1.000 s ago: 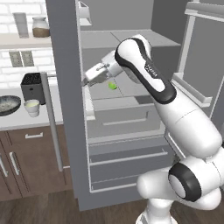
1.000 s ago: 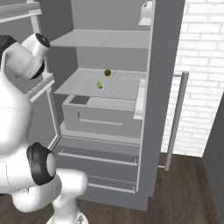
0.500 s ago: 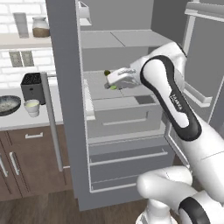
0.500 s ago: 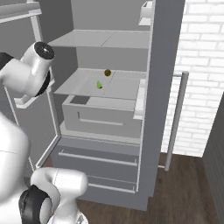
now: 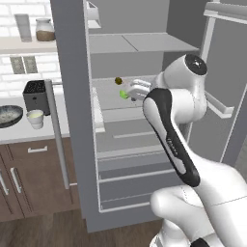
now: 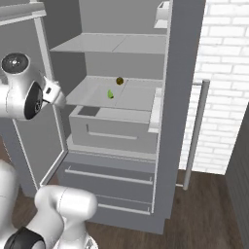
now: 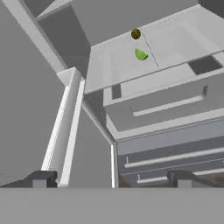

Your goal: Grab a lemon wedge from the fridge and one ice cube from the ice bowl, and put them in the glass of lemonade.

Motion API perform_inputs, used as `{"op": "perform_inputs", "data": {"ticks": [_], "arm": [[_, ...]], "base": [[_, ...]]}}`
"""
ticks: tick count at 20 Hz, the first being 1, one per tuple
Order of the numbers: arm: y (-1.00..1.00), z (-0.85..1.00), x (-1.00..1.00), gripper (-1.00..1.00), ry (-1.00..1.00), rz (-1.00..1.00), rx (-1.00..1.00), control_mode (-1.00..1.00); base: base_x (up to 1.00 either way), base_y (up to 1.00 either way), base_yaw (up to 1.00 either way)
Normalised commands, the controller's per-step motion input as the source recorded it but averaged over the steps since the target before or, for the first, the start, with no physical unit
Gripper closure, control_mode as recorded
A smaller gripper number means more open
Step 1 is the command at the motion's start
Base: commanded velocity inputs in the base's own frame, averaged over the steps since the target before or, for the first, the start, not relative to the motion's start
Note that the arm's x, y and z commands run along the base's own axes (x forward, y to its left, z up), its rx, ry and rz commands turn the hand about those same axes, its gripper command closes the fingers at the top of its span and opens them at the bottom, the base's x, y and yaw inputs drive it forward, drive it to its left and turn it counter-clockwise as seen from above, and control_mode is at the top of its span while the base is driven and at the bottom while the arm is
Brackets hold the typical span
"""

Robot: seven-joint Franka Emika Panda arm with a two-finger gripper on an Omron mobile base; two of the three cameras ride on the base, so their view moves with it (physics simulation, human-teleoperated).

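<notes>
The fridge [image 5: 67, 96] stands open. On its middle shelf lies the lemon wedge [image 5: 124, 94], small and yellow-green, which also shows in the right base view [image 6: 110, 94] and high in the hand view [image 7: 140, 54]. My gripper [image 7: 113, 179] is open and empty, held in front of that shelf and short of the wedge. In the left base view the gripper [image 5: 133, 90] sits just right of the wedge. The ice bowl [image 5: 8, 116] and the glass of lemonade [image 5: 35, 118] stand on the counter to the left.
A small dark olive ball [image 7: 135, 33] rests on the same shelf, just behind the wedge. A pulled-out grey drawer [image 6: 114, 127] sits under the shelf. A black toaster [image 5: 36, 94] stands behind the cup. The open fridge doors flank the arm.
The arm has swung to the right and its elbow has dropped a little. The hand has shifted along the shelf front, closer to the wedge. The jaws have stayed open.
</notes>
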Motion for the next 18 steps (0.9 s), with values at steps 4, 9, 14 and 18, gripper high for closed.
{"op": "perform_inputs", "data": {"ticks": [4,9,14,18], "arm": [[-0.66,-0.02,-0.2,-1.0,0.09,-0.55,-0.03,-1.0],[-0.52,0.03,-0.59,-1.0,0.0,-0.22,0.0,-1.0],[-0.41,0.04,-0.66,-1.0,0.0,-0.02,-0.03,-1.0],[-0.18,0.0,-0.42,-1.0,0.0,0.0,-0.03,-1.0]], "base": [[0.0,0.0,0.0],[0.0,0.0,0.0],[0.0,0.0,0.0],[0.0,0.0,0.0]]}}
